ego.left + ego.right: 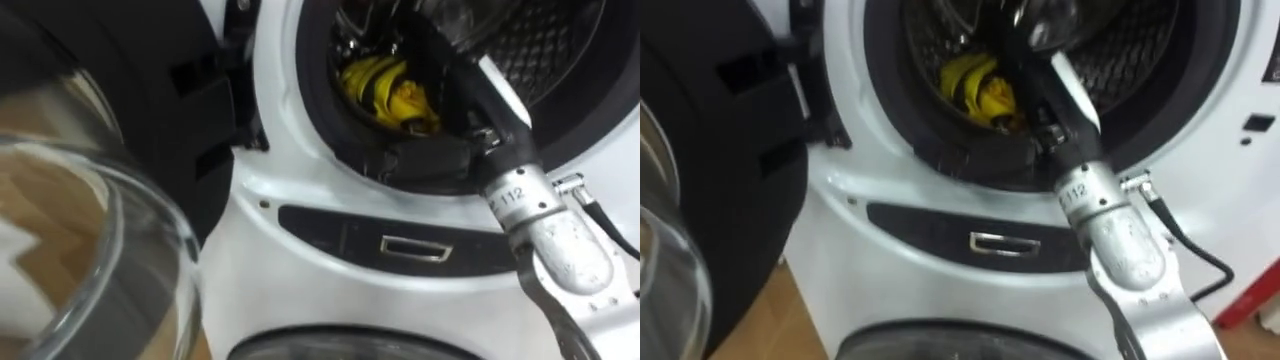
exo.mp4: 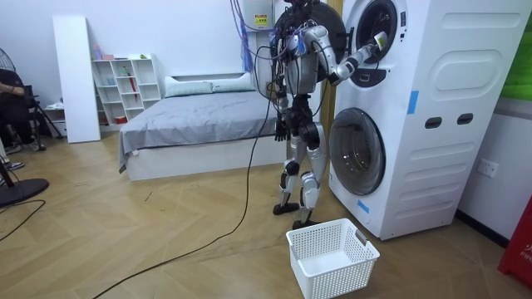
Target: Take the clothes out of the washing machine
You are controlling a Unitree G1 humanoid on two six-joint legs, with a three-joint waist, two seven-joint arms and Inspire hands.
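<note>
At the upper drum of the stacked washing machine [image 2: 432, 108], I have the robot standing upright on the wood floor, close to the machine's front, with its right arm raised into the drum mouth. Its right robot hand [image 1: 465, 78] sits inside the drum, back of the hand toward the camera. The fingers are lost in the dark of the drum, so I cannot tell how far they are open or whether they hold anything.

Noted: the yellow garment [image 1: 385, 92] lies bunched at the drum's lower lip, toward 8 o'clock of the opening and at 9 o'clock of that hand, just beside it. I cannot tell whether they touch.

The glass door [image 1: 95, 240] of the upper drum is swung open at 9 o'clock of the eye view. The left robot hand [image 2: 282, 129] hangs at the robot's side. A white laundry basket [image 2: 331, 256] stands on the floor at 6 o'clock of the robot in the room view, near its feet. The lower drum door [image 2: 357, 151] is closed.
</note>
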